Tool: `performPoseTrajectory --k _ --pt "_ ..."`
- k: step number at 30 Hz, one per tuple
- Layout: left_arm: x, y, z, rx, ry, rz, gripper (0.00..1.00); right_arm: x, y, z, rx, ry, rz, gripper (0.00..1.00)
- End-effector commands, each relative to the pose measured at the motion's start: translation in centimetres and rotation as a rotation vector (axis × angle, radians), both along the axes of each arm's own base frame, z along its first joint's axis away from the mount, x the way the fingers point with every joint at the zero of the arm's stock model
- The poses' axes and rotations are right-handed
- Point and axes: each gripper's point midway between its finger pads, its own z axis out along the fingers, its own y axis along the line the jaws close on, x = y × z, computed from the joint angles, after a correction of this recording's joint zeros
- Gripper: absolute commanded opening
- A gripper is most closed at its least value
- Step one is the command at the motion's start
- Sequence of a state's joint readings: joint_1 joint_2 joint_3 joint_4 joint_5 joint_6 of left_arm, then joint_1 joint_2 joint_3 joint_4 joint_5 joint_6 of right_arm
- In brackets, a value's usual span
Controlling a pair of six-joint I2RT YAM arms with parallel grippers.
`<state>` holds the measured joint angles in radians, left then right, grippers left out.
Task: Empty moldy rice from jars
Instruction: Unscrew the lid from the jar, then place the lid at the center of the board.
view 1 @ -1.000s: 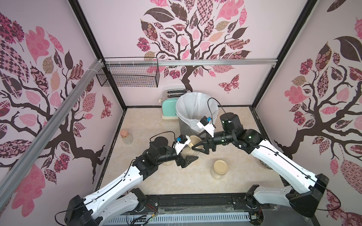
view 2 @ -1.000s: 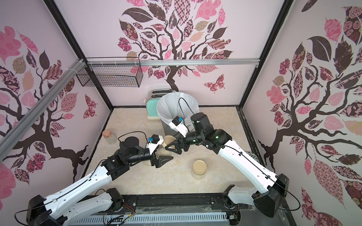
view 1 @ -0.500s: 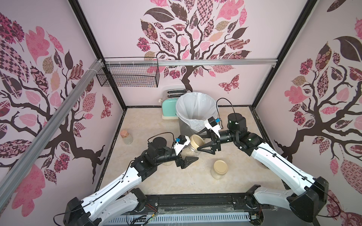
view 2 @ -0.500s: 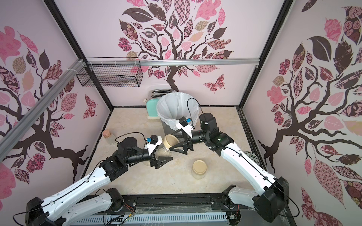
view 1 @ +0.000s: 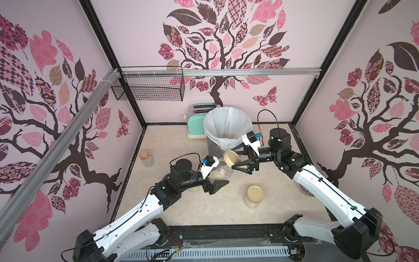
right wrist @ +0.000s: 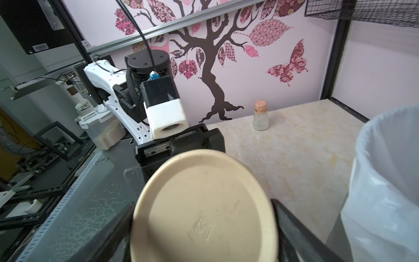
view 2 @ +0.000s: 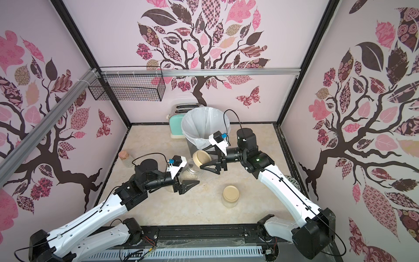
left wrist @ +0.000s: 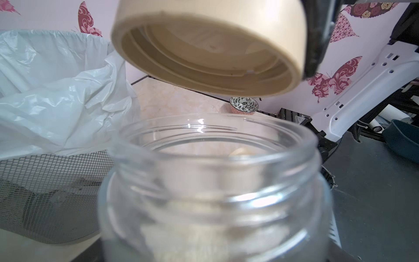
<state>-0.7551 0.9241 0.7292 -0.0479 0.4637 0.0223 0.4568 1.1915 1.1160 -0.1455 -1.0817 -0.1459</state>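
Honestly, nothing in here is actually readable. The beige lid [right wrist: 204, 213] has a small stamped mark on its flat top, but it's too faint to make out. There's also a barcode sticker [right wrist: 40, 47] on a black panel [right wrist: 27, 22] beyond the surface, and its print is way too tiny.

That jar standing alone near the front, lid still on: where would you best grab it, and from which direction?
Probably the round glass wall of the closed jar, just below its beige lid, coming in level from the side. The jar stands upright and apart from the other things, and a side grip leaves the lid free for twisting off.
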Motion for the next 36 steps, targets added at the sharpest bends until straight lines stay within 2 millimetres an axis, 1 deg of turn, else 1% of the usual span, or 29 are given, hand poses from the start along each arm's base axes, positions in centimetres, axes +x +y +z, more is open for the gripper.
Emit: performPoseTrajectory --k 1,6,10,11,14,17,21,24,26,30,33,36 --pt "0.0 0.3 3.7 -0.086 -0.089 0.009 0.56 0.4 -1.4 3.0 0.013 -0.063 -0.076 0.81" --pt "0.1 0.5 3.7 -0.084 -0.092 0.017 0.56 2.6 -4.0 2.0 -0.031 -0.036 -0.270 0.80" --pt "0.0 0.7 3.8 -0.087 -0.094 0.021 0.56 4.8 -6.3 -0.1 -0.089 0.008 -0.474 0.80" --pt "0.0 0.7 3.7 -0.086 -0.092 0.023 0.56 5.6 -7.0 -0.9 -0.111 0.030 -0.538 0.80" --pt "0.0 0.8 3.5 -0.082 -0.094 0.023 0.56 7.1 -8.6 -3.5 -0.174 0.093 -0.662 0.80" --pt "0.0 0.8 3.5 -0.081 -0.093 0.019 0.56 8.2 -9.9 -6.3 -0.205 0.161 -0.755 0.80" --pt "-0.1 0.8 3.6 -0.082 -0.096 0.017 0.56 9.3 -12.0 -9.1 -0.201 0.246 -0.861 0.79" --pt "-0.1 0.9 3.6 -0.081 -0.094 0.016 0.56 9.9 -13.7 -11.1 -0.228 0.291 -0.956 0.80" --pt "-0.1 0.8 3.6 -0.081 -0.093 0.014 0.56 10.1 -14.3 -12.7 -0.255 0.336 -0.969 0.81" --pt "-0.1 0.8 3.6 -0.082 -0.094 0.012 0.56 11.1 -16.2 -16.4 -0.344 0.414 -1.071 0.80" --pt "-0.1 0.9 3.5 -0.081 -0.092 0.013 0.56 12.0 -17.6 -18.5 -0.392 0.462 -1.163 0.80" --pt "0.0 0.8 3.3 -0.078 -0.089 0.014 0.56 12.8 -18.3 -20.5 -0.432 0.525 -1.220 0.81"
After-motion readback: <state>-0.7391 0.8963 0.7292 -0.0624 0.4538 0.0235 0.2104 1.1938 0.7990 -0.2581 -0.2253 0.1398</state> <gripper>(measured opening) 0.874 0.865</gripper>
